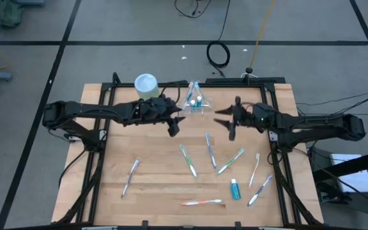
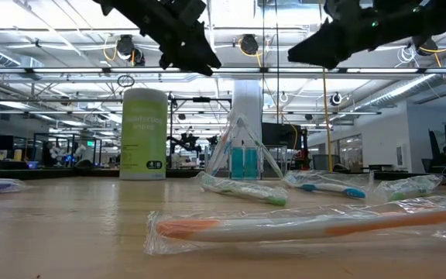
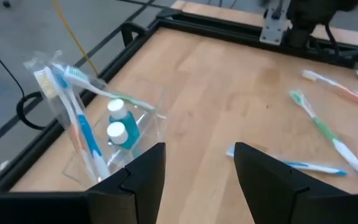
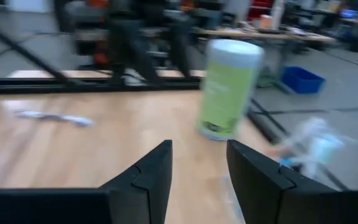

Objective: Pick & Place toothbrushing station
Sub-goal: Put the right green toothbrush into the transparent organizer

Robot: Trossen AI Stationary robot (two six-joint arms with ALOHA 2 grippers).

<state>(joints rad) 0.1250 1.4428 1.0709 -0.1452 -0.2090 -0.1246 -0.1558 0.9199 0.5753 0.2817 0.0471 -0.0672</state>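
A clear plastic holder [image 1: 195, 99] stands upright on its base at the table's far middle. In it are a few toothbrushes [image 3: 73, 106] and two blue tubes [image 3: 122, 127]. Several wrapped toothbrushes [image 1: 210, 151] and one blue tube [image 1: 235, 189] lie flat on the near half of the table. My left gripper [image 1: 174, 124] hovers open above the table, just left of and nearer than the holder [image 3: 98, 124]. My right gripper [image 1: 225, 121] hovers open to the holder's right, pointing toward the table's left. Nothing is between either pair of fingers.
A green-and-white canister [image 1: 145, 85] stands at the far left of the holder, seen also in the right wrist view [image 4: 229, 87]. A black frame [image 1: 270, 89] edges the wooden table. Bare wood lies between the holder and the loose toothbrushes.
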